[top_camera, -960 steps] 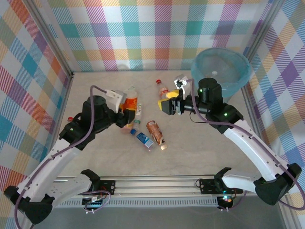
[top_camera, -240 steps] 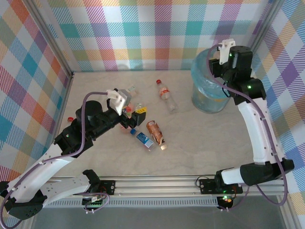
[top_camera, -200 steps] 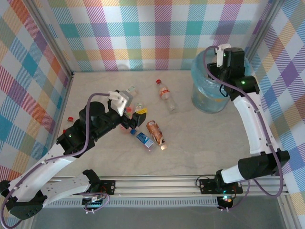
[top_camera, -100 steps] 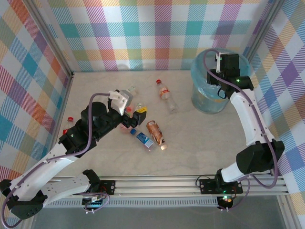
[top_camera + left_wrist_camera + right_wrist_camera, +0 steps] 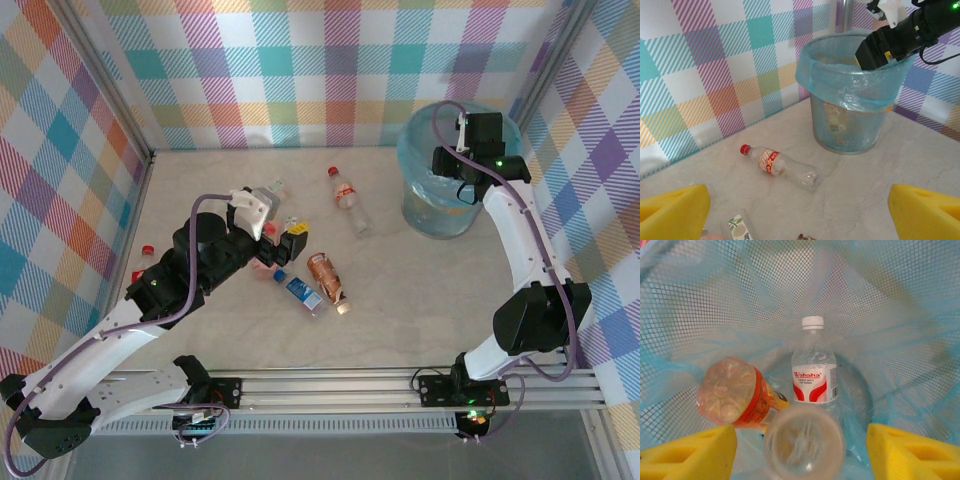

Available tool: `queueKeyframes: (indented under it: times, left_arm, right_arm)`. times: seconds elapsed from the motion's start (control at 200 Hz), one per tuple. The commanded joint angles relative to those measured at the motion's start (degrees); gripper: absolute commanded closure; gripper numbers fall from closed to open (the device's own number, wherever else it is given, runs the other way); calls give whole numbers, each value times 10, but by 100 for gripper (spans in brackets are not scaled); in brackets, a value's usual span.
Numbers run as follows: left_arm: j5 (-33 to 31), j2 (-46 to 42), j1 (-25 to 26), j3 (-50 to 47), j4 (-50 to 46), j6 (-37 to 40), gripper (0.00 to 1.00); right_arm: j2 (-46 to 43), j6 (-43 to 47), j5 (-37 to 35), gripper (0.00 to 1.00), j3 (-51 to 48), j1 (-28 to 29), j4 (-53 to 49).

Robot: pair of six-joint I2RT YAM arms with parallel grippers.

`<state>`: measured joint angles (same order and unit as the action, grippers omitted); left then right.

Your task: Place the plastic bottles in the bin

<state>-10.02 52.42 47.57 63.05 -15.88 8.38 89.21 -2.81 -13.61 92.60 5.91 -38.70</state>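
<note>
Overhead, the bin (image 5: 425, 215), lined with a light-blue bag (image 5: 412, 150), stands at about 2 o'clock on the pale surface (image 5: 430, 300), close to the checked walls (image 5: 300, 70). The right fingers (image 5: 448, 166) hang over its mouth, pointing down inside. From the right wrist, the right pads (image 5: 687, 452) sit at 7 and 5 o'clock of the frame. The round base of a clear bottle (image 5: 803, 440) shows between them with a gap on each side, so these fingers are open and grip nothing. Deeper in the bin, a white-capped Wahaha bottle (image 5: 814, 372) with a red-and-white label has its cap toward 12 o'clock. An orange-labelled bottle (image 5: 737, 400) lies at its 8 o'clock, base toward the camera.

The left fingers (image 5: 283, 243) hover near the middle of the surface. From the left wrist, the left pads (image 5: 672, 210) are spread to the two lower corners, open with nothing between them. A red-capped bottle (image 5: 348, 200) lies on its side at 9 o'clock of the bin, well apart from it. At its 6 o'clock lies a copper-labelled bottle (image 5: 326, 276). A blue-labelled bottle (image 5: 299, 289) lies just beside that one, at its 8 o'clock.
</note>
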Motion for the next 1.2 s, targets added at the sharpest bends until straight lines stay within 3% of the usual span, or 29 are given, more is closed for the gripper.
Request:
queueKeyframes:
  times: [0.0, 0.62, 1.195]
  left_arm:
    - [-13, -2, 7, -7, 25, -6, 8]
    - [-65, 5, 6, 1, 10, -19, 7]
    - [-148, 75, -16, 65, -82, -72, 6]
  right_arm:
    - [7, -2, 16, 30, 12, -1, -35]
    - [-40, -15, 73, 31, 35, -1, -49]
    - [-181, -43, 149, 34, -7, 11, 14]
